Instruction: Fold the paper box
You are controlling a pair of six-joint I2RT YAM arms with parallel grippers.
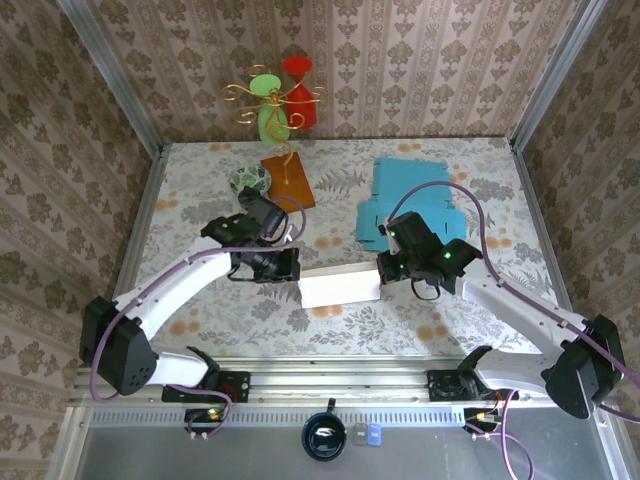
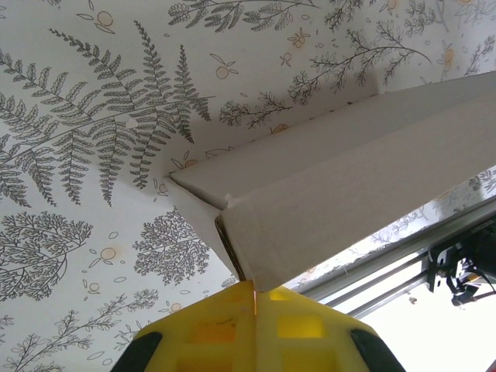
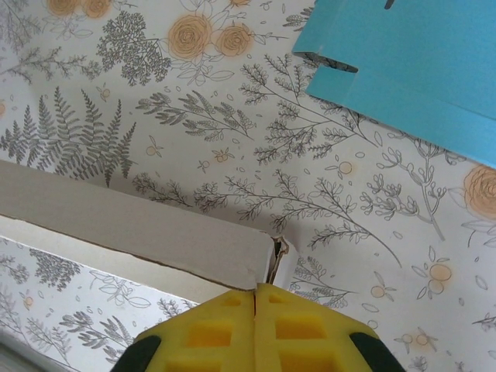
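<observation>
Twice pinched and stretched lengthwise between the hands, well above the tabletop (image 1: 195, 190): white paper box (image 1: 340, 287), left hand (image 1: 289, 266) clamped on one end flap, right hand (image 1: 384, 269) clamped on the opposite end, neither nearer than the other.

Robot test cell dressed like a home, damask wallpaper (image 1: 420, 70), aluminium frame posts (image 1: 112, 78), floral table cover (image 1: 200, 190), slotted metal rail (image 1: 400, 413) at front

matt white paperboard box (image 1: 340, 288); smooth matt blue card sheets (image 1: 400, 185); dull metal rail (image 1: 330, 385).
</observation>
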